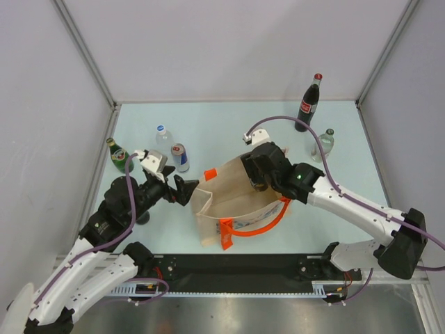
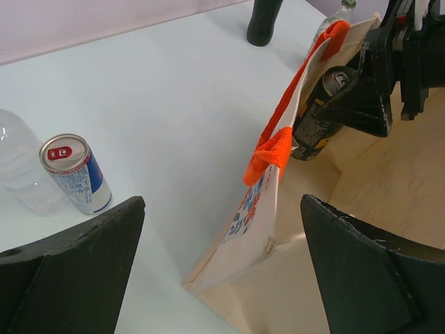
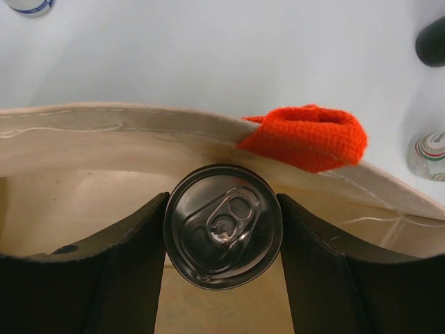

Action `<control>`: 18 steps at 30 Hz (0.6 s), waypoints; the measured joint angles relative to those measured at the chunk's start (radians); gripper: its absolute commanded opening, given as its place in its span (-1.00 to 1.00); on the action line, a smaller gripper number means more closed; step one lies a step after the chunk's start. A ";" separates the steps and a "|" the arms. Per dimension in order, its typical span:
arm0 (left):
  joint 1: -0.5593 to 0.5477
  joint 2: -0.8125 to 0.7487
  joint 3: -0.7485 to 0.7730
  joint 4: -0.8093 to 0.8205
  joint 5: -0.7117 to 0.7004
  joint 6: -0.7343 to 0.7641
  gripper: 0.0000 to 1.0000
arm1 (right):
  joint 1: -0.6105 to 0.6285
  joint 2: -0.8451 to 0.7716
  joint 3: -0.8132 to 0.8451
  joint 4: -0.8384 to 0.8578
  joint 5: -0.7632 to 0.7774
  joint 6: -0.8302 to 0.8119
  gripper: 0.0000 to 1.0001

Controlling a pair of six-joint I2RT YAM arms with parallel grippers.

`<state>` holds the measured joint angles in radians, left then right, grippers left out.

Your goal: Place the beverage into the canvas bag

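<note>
Two arms in the shot. The right hand [image 1: 257, 174] is clamped around a dark can [image 3: 224, 226], top up, just inside the mouth of the canvas bag [image 1: 233, 195]. The can sits against the bag's wall beside a bunched orange handle [image 3: 309, 136]. Can't tell if it reaches the bottom. The bag sits mid-frame in the top view, mouth open.

The left hand [image 1: 186, 189] is spread wide with nothing in it, right at the bag's left edge.

Upper left of the surface [image 1: 222, 125]: a blue-and-silver can [image 1: 180, 157], a clear plastic bottle [image 1: 163, 138] and a green bottle [image 1: 117, 156]. Upper right: a cola bottle [image 1: 309, 104] and a small clear bottle [image 1: 325, 142].
</note>
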<state>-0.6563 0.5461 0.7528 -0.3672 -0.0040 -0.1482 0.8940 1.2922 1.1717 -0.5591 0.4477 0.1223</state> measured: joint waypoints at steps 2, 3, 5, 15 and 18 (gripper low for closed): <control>0.000 0.004 0.000 0.000 0.000 0.000 0.99 | 0.000 0.000 -0.029 0.020 0.008 0.005 -1.00; 0.000 0.005 0.000 0.000 0.000 0.000 0.99 | 0.000 0.000 -0.049 0.035 0.014 0.008 -1.00; 0.000 0.003 0.000 0.000 0.000 0.000 0.99 | 0.000 0.000 -0.083 0.056 0.022 0.016 -1.00; 0.000 0.003 0.000 0.000 0.000 0.000 0.99 | -0.039 0.009 -0.204 0.157 0.034 0.041 -0.76; 0.000 0.002 0.000 0.000 0.000 0.000 0.99 | -0.061 0.009 -0.244 0.189 0.029 0.051 -0.66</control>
<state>-0.6563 0.5476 0.7525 -0.3672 -0.0040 -0.1482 0.8330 1.3010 0.9279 -0.3702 0.4767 0.1730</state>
